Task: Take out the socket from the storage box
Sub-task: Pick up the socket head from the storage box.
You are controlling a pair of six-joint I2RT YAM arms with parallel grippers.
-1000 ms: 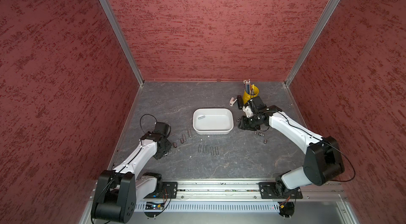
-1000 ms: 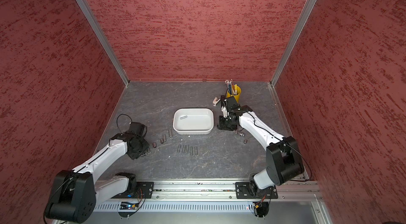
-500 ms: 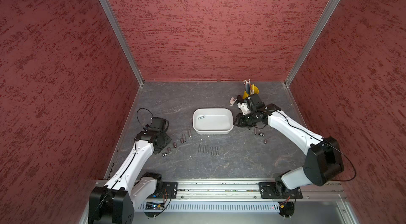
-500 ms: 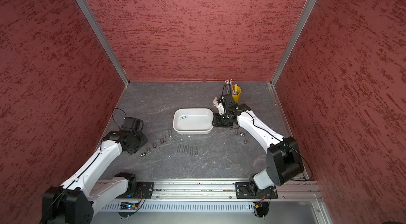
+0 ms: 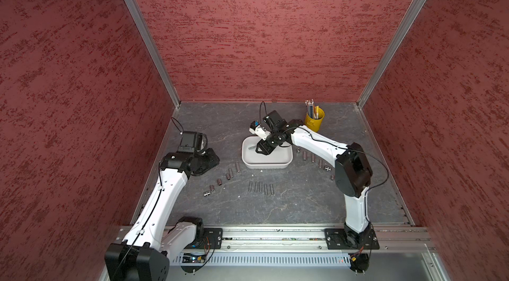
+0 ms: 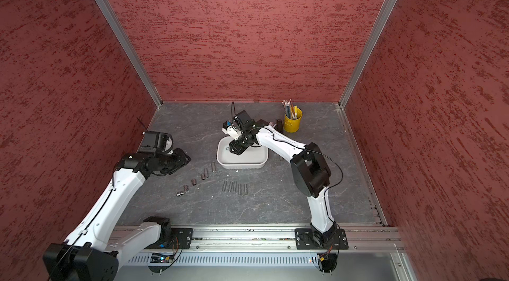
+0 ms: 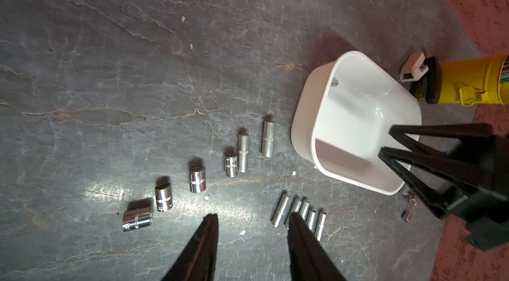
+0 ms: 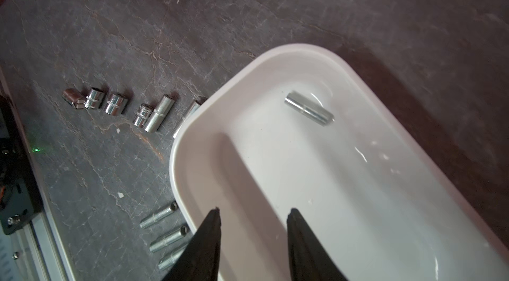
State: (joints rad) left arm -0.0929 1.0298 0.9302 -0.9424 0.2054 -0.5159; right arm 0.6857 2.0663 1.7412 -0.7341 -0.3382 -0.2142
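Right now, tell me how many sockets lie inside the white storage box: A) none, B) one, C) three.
B: the right wrist view shows a single socket lying on the floor of the storage box, ahead of the open right gripper.

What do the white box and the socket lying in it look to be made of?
The box: likely plastic, glossy white, going by its smooth moulded rounded rim and the soft light streaks on its floor. The socket: metal, probably chromed steel, a bright silver cylinder with sharp mirror-like highlights.

Socket [image 8: 309, 112] shiny metal; storage box [image 8: 245, 78] glossy white plastic; table [image 8: 248, 4] matt, veined.
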